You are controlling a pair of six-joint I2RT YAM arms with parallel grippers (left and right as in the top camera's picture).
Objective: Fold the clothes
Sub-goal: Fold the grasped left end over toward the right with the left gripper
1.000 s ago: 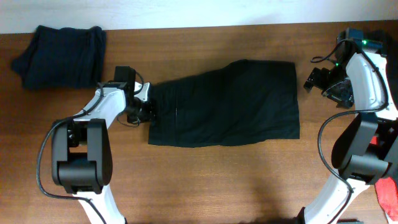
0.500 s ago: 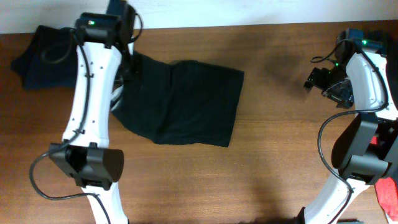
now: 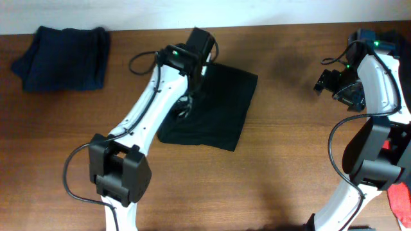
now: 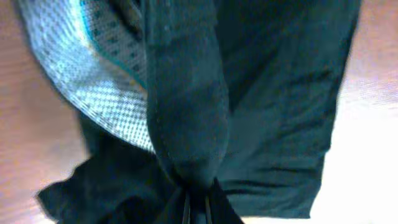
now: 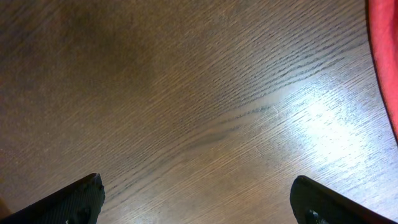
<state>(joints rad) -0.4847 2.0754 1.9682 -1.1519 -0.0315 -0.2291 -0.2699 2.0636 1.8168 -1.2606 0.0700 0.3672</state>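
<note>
A black garment lies doubled over on the brown table, near the middle. My left gripper is shut on a bunched fold of it, above its left part. In the left wrist view the dark cloth hangs from the shut jaws, and a light dotted lining shows. My right gripper is open and empty at the far right; its wrist view shows only bare wood between its fingertips.
A folded dark blue garment lies at the back left corner. A red item sits at the right edge, and it also shows in the right wrist view.
My left gripper has carried the garment's left end up and over to the right, so the garment now lies folded shorter. The right arm has not moved.
</note>
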